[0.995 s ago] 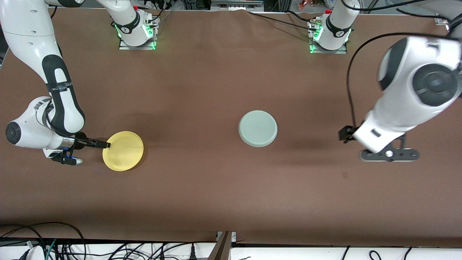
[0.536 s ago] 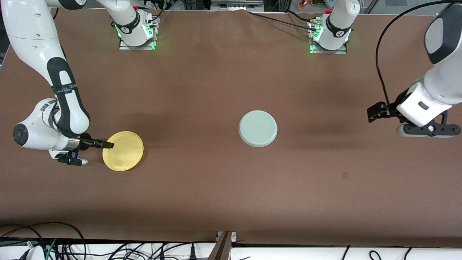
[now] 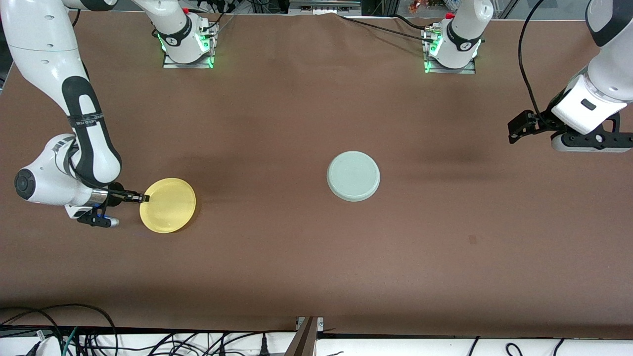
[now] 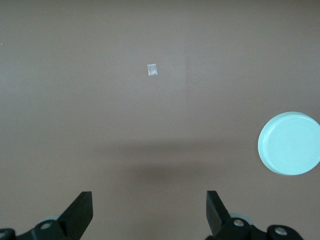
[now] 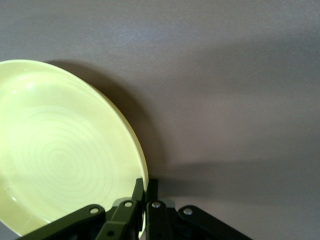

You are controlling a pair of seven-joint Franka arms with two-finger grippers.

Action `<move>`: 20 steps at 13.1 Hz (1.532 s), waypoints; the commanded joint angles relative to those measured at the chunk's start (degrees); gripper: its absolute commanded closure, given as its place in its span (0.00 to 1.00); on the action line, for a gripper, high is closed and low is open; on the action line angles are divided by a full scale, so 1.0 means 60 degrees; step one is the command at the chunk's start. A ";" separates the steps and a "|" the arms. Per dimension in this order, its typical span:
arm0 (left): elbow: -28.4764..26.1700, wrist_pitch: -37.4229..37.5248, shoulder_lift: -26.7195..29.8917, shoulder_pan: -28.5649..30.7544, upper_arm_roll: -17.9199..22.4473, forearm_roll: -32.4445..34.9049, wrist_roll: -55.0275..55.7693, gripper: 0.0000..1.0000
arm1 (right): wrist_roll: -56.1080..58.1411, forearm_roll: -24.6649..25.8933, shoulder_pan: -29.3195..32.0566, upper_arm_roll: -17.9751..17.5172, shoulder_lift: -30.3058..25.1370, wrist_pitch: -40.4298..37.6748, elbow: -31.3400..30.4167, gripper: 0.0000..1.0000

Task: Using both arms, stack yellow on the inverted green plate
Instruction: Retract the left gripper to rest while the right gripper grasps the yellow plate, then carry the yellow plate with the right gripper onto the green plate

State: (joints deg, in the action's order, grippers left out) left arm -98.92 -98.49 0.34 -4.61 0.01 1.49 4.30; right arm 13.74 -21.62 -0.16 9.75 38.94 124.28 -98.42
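Note:
The yellow plate (image 3: pixel 168 205) lies right way up toward the right arm's end of the table. My right gripper (image 3: pixel 144 198) is shut on its rim, one finger inside the yellow plate (image 5: pixel 60 150) and one outside, as the right gripper (image 5: pixel 146 187) shows in its wrist view. The green plate (image 3: pixel 353 176) rests upside down near the table's middle, ringed underside up, with nothing on it. My left gripper (image 3: pixel 517 131) hangs open and holds nothing, high over the left arm's end of the table. In the left wrist view the left gripper (image 4: pixel 149 210) looks down on bare cloth, the green plate (image 4: pixel 289 144) off to one side.
A brown cloth (image 3: pixel 296 257) covers the whole table. A small pale tape mark (image 4: pixel 152 70) lies on the cloth, nearer to the front camera than the green plate. Both arm bases (image 3: pixel 187 44) stand along the table's back edge. Cables (image 3: pixel 74 331) hang below the front edge.
My right gripper has shut on the yellow plate's rim, and the plate has shifted slightly. The left arm has swung up and away from the green plate toward its own end of the table.

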 commanded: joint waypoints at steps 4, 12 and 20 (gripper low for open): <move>0.0183 0.0198 -0.0072 0.0007 -0.0046 -0.0233 -0.0042 0.00 | 0.0245 -0.0117 -0.0061 -0.0861 -0.0717 -0.1623 0.1049 1.00; 0.0228 0.0331 -0.0101 0.0007 -0.0046 -0.0233 -0.0145 0.00 | -0.3281 -0.1112 -0.0483 -0.3016 -0.0704 -0.0971 0.1302 1.00; 0.0228 0.0389 -0.0101 0.0007 -0.0060 -0.0248 -0.0145 0.00 | -0.8101 -0.1304 -0.4407 -0.3002 0.0101 0.3129 0.1346 1.00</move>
State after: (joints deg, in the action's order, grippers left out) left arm -98.89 -97.51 0.19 -4.71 -0.26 1.49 4.29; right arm -30.42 -28.50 -22.26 -8.82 38.10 138.86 -90.95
